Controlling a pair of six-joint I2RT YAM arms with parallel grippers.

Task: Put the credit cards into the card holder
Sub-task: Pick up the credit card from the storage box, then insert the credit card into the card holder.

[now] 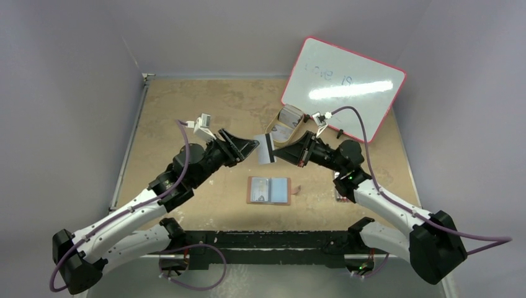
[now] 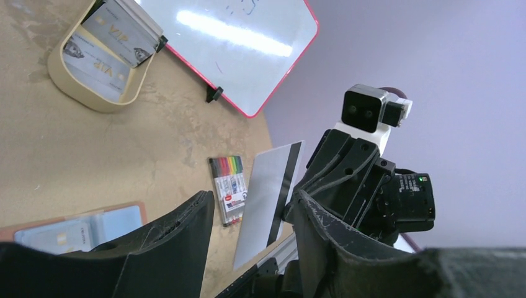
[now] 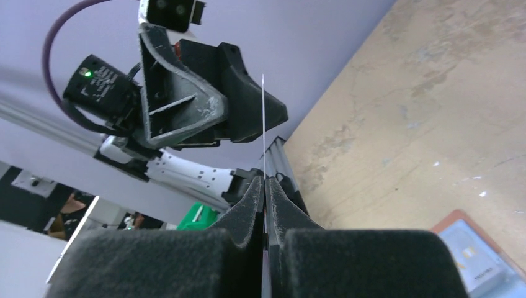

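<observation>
A grey credit card (image 1: 267, 149) with a dark stripe hangs upright in the air above the table, and my right gripper (image 1: 290, 153) is shut on its edge. It shows edge-on (image 3: 263, 124) rising from the closed right gripper (image 3: 265, 183). My left gripper (image 2: 253, 197) faces it, open, with the card (image 2: 267, 198) standing just past its fingertips and touching neither. The card holder (image 1: 269, 190) lies open and flat on the table below, with cards in its pockets; it also shows in the left wrist view (image 2: 74, 226) and the right wrist view (image 3: 490, 261). More credit cards (image 2: 118, 31) lean in the tray.
A tan oval tray (image 1: 286, 127) sits behind the grippers, its rim (image 2: 93, 93) near a red-framed whiteboard (image 1: 344, 87). A pack of coloured markers (image 2: 231, 186) lies on the table to the right of the card holder. The table's left edge has a metal rail (image 1: 127, 149).
</observation>
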